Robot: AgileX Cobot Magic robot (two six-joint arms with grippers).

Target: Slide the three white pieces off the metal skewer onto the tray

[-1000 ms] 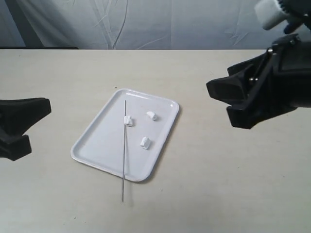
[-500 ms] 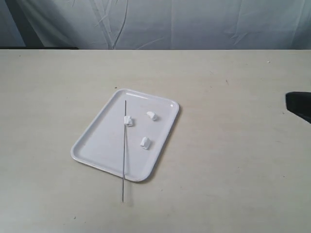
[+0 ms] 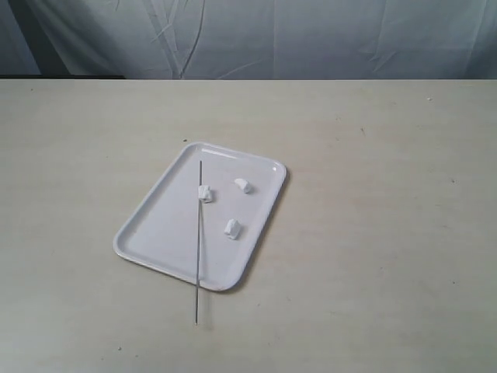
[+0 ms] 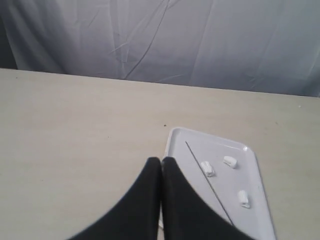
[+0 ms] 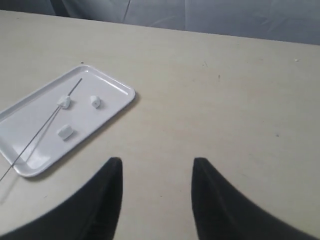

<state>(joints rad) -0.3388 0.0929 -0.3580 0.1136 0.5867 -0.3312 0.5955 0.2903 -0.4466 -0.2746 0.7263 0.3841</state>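
Observation:
The white tray (image 3: 155, 229) lies mid-table. The metal skewer (image 3: 198, 264) rests across it, one end sticking out over the near rim onto the table. One white piece (image 3: 205, 193) sits against the skewer; I cannot tell whether it is threaded on. Two other white pieces (image 3: 243, 185) (image 3: 231, 228) lie loose on the tray beside it. Neither arm shows in the exterior view. My left gripper (image 4: 161, 160) is shut with nothing in it, raised beside the tray (image 4: 250, 172). My right gripper (image 5: 157, 161) is open and empty over bare table, away from the tray (image 5: 30, 135).
A pale beige table (image 3: 373, 256) spreads around the tray on every side. A wrinkled grey-white cloth backdrop (image 3: 311, 35) hangs behind the table's far edge.
Both arms have pulled out of the exterior view, the left first and then the right, off to their own sides. The tray, skewer and pieces have not moved.

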